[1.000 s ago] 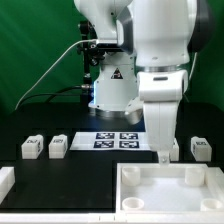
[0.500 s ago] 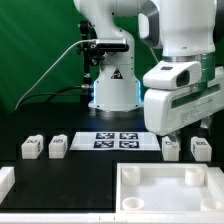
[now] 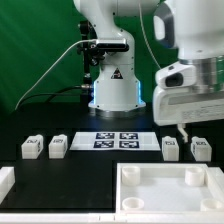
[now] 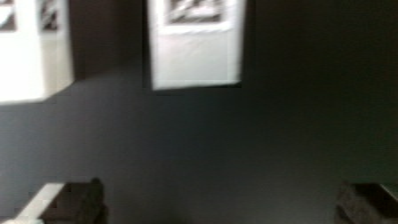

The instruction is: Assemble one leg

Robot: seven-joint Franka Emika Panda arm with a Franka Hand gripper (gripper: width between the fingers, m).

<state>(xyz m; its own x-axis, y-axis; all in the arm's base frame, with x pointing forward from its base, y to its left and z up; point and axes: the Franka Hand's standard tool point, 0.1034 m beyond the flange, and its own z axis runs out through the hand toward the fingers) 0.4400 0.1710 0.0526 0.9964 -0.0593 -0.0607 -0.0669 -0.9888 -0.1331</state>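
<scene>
The robot's hand (image 3: pixel 197 130) is lifting away wide open and empty, leaving the small white plastic block leg (image 3: pixel 170 147) sitting on the black surface (image 3: pixel 90 168) at its seven o'clock, still waiting for grabbing.

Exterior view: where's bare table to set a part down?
Free: table between the leftmost leg, the second leg and the tray piece. Crowded: exterior view's right, third leg and fourth leg by the open end effector.

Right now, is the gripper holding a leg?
No, the gripper is open with nothing between its fingertips; the nearest leg lies on the table.
</scene>
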